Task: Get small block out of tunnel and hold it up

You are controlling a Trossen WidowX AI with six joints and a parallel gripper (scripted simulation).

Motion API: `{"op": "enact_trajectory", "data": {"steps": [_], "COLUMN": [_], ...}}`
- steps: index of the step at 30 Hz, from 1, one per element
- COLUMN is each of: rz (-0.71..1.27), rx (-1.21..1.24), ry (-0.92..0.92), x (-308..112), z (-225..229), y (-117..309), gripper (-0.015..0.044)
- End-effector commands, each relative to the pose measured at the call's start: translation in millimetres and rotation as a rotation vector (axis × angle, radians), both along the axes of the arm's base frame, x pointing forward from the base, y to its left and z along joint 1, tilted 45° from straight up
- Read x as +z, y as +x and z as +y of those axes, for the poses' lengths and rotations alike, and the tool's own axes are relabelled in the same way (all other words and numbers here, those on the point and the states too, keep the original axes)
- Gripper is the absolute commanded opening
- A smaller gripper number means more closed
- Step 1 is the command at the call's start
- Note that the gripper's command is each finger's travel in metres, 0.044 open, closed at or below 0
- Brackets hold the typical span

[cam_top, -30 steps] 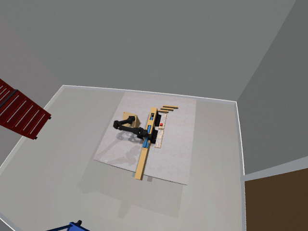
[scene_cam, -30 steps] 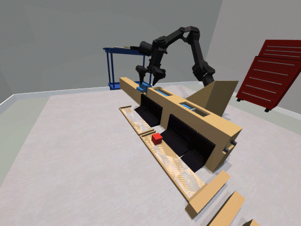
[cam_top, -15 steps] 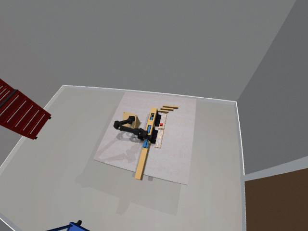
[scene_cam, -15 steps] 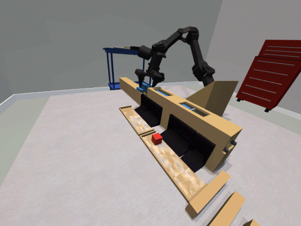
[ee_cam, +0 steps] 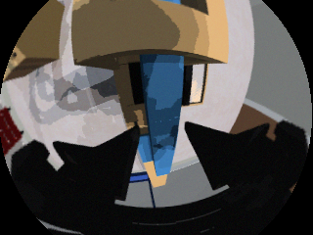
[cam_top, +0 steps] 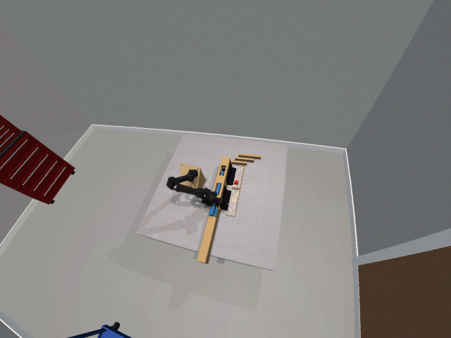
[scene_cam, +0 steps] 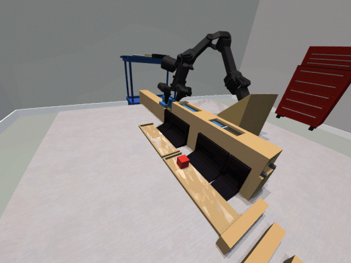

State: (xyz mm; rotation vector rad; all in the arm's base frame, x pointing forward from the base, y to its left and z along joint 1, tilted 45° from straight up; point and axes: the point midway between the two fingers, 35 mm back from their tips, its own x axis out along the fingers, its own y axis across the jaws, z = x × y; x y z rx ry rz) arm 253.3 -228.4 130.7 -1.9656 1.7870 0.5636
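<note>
So the little red block (cam_top: 235, 182) (scene_cam: 182, 161) is out on the tan tray (cam_top: 239, 176) (scene_cam: 202, 195) beside the tunnel (cam_top: 225, 161) (scene_cam: 226, 124) (ee_cam: 147, 34), well apart from the pincer (cam_top: 215, 207) (scene_cam: 173, 100) (ee_cam: 162, 127), whose fingers are spread partway around the blue handle piece (cam_top: 213, 210) (scene_cam: 168, 101) (ee_cam: 163, 113), not pinching anything afaict.

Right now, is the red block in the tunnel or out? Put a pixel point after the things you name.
Out: the red block (cam_top: 235, 182) (scene_cam: 182, 161) sits on the tray (cam_top: 237, 174) (scene_cam: 198, 188) beside the tunnel (cam_top: 225, 162) (scene_cam: 255, 140) (ee_cam: 122, 29).

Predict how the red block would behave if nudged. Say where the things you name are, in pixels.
The red block (cam_top: 235, 182) (scene_cam: 182, 161) would probably slide rather than roll, given its flat faces. Tipping seems unlikely, as it looks about as wide as tall. It would likely keep its shape, judging by its crisp edges.
</note>
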Motion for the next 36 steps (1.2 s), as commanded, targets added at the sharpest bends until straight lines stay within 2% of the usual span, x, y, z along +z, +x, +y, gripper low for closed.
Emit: {"op": "enact_trajectory", "data": {"steps": [1, 5, 9, 11, 32, 33, 36], "rz": [-0.004, -0.004, -0.004, -0.004, 0.003, -0.072, -0.072], "rx": [0.000, 0.000, 0.000, 0.000, 0.002, -0.094, -0.094], "ry": [-0.002, -0.002, -0.002, -0.001, 0.009, -0.080, -0.080], "x": [1, 1, 1, 0, -52, -9, -9], "z": [1, 1, 1, 2, 44, 8, 8], "y": [1, 1, 1, 1, 1, -2, -2], "gripper": [0.0178, 0.0072, 0.0046, 0.0000, 0.0000, 0.0026, 0.0105]}}
